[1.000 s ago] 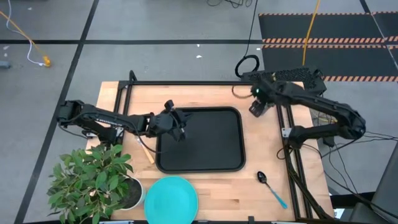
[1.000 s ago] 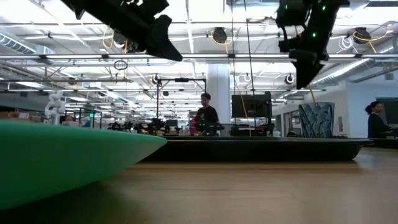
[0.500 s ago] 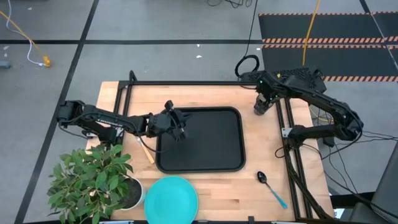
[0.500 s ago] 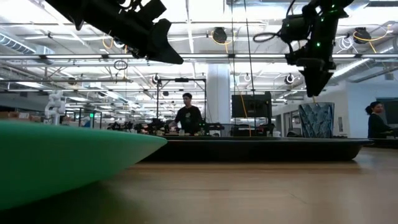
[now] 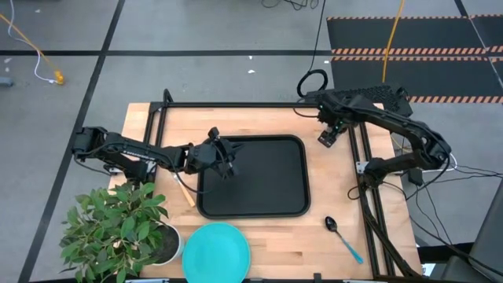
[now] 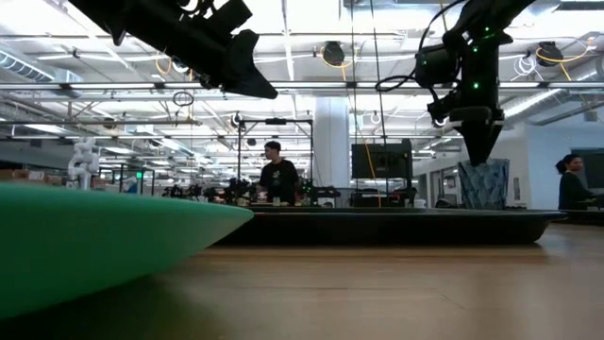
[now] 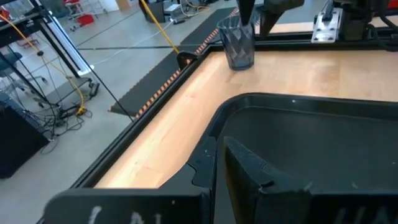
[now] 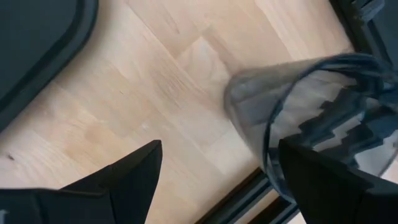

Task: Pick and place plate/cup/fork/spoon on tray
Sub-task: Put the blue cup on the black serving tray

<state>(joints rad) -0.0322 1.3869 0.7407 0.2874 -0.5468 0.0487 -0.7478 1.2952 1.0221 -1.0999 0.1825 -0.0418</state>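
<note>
Seen from above: black tray (image 5: pixel 255 177) at centre of wooden worktop (image 5: pixel 259 126), nothing on it. Right gripper (image 5: pixel 328 137) above the dark cup (image 7: pixel 238 42) near the far right corner, fingers (image 8: pixel 124 177) spread wide, one over the cup's mouth, the other over bare table, not gripping. Left gripper (image 5: pixel 224 161) over the tray's left edge, fingers together, holding nothing. Turquoise plate (image 5: pixel 217 250) at near edge beside potted plant (image 5: pixel 118 224). Fork (image 5: pixel 184 191) left of tray, spoon (image 5: pixel 343 237) near right.

Table (image 5: pixel 259 232): tray (image 5: pixel 255 177), plate (image 5: pixel 216 250), spoon (image 5: pixel 343 237), fork (image 5: pixel 184 191), cup (image 7: pixel 238 42).
</note>
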